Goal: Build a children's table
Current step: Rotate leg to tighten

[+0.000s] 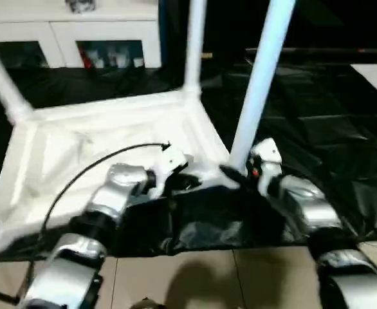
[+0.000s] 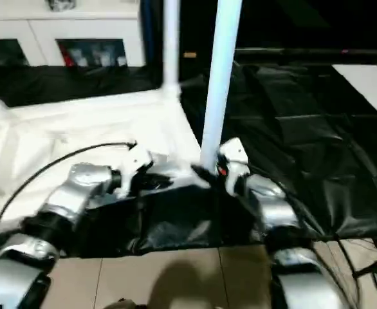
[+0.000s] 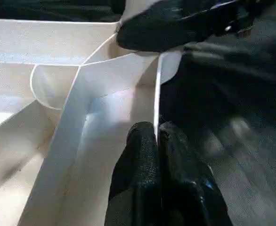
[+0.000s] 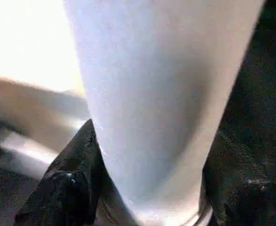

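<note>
- Left jaws (image 3: 157,141) pressed together, pinching the thin side wall of the upturned children's table top (image 1: 98,145) near its closest corner.
- Right jaws (image 4: 150,188) sit spread around the base of one white leg (image 1: 259,84), a black finger (image 4: 77,169) on each side, both touching the tube.
- That leg stands upright, a bit tilted, at the top's near-right corner, close by my left jaws.
- Tabletop lies ribbed side up on black sheeting (image 1: 317,122) over a work table; ribs and a rounded corner socket (image 3: 53,87) seen in left wrist view.
- 2nd leg (image 1: 195,45) stands upright at far-right corner; 3rd leg (image 1: 2,80) leans out from far-left corner.
- White cabinet w/ glass doors (image 1: 79,38) behind the work.
- Black cable (image 1: 92,164) arcs over my left forearm.
</note>
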Tool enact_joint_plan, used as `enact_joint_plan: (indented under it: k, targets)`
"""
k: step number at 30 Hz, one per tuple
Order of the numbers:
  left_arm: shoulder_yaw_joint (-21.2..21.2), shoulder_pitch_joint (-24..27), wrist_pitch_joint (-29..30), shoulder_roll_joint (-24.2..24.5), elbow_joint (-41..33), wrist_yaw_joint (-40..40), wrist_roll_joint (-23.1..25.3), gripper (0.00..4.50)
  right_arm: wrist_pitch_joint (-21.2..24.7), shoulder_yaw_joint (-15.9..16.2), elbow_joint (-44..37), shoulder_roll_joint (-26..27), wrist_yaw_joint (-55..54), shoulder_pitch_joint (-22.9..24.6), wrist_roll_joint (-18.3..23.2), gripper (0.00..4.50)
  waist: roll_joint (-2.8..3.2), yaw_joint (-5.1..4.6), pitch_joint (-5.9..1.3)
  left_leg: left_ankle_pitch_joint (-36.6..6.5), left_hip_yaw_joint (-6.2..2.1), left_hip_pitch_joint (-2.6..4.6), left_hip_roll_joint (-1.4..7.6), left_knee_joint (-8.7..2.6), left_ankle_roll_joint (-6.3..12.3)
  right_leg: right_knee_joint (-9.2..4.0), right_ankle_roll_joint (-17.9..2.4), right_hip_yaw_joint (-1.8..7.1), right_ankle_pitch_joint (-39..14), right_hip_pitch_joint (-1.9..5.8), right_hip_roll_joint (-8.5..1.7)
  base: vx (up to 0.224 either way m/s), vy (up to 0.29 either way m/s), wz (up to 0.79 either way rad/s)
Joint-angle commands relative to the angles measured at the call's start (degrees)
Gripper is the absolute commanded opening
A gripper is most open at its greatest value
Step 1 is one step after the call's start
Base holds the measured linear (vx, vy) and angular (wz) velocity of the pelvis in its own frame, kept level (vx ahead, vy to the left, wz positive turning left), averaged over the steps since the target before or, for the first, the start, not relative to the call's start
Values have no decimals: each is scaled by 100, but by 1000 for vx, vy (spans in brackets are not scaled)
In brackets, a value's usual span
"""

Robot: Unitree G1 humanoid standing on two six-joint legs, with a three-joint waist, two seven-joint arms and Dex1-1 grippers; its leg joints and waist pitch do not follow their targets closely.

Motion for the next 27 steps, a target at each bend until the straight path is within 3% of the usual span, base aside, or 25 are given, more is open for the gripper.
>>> enact_joint_plan:
  k: [1, 3, 7, 8, 9, 11, 14, 18, 26, 27]
  targets:
    - [67, -313, -73, -344, -212, 294, -212, 0, 269, 320, 331, 355, -47, 133, -172, 254, -19, -18, -365, -1469, -423, 148, 728, -478, -209, -462, -1306, 476, -1459, 170, -745, 0, 0, 0]
    - [66, -360, -4, -521, -188, 557, -174, 0, 305, 212, 531, 534, -495, -29, -125, 254, -31, -6, -375, -1238, -399, 121, 714, -450, -69, -432, -1375, 488, -1104, 179, -759, 0, 0, 0]
    - [-58, -361, -11, -741, -215, 699, -101, 0, -58, 262, 765, 769, -830, -224, -244, 254, -33, 10, -380, -1060, -389, 104, 701, -429, 87, -428, -1374, 467, -1007, 201, -747, 0, 0, 0]
    - [-69, -344, -37, -720, -225, 660, -88, 0, -133, 215, 779, 783, -794, -240, -212, 289, -36, 8, -383, -1039, -389, 102, 702, -431, 112, -422, -1368, 466, -972, 201, -740, 0, 0, 0]
    - [-81, -316, -79, -671, -244, 571, -80, 0, -192, 127, 777, 791, -674, -254, -121, 289, -32, 7, -383, -1032, -391, 101, 709, -435, 145, -416, -1370, 460, -937, 203, -736, 0, 0, 0]
    - [-89, -301, -98, -641, -254, 515, -82, 0, -196, 95, 758, 786, -600, -253, -74, 289, -29, 4, -373, -1085, -392, 105, 715, -444, 162, -423, -1371, 458, -991, 199, -729, 0, 0, 0]
    - [-128, -235, -139, -505, -312, 277, -119, 0, -251, 142, 621, 714, -325, -214, -48, 331, -14, 1, -377, -1158, -397, 109, 721, -452, 125, -416, -1377, 457, -1001, 201, -730, 0, 0, 0]
    - [-194, -66, -357, -80, -466, -511, -263, 0, -477, 568, 249, 298, 736, 8, -185, 331, -23, 11, -389, -997, -376, 70, 710, -422, 282, -376, -1422, 437, -748, 233, -722, 0, 0, 0]
    - [-133, 18, -543, 324, -446, -1174, -386, 0, -611, 829, -568, -318, 2583, 504, 199, 331, -27, 81, -384, -926, -364, 67, 744, -408, 459, -358, -1487, 430, -690, 215, -715, 0, 0, 0]
    - [-132, 30, -554, 365, -445, -1258, -408, 0, -544, 849, -703, -390, 2825, 563, 274, 305, -26, 92, -383, -978, -365, 67, 744, -405, 441, -365, -1478, 434, -802, 217, -721, 0, 0, 0]
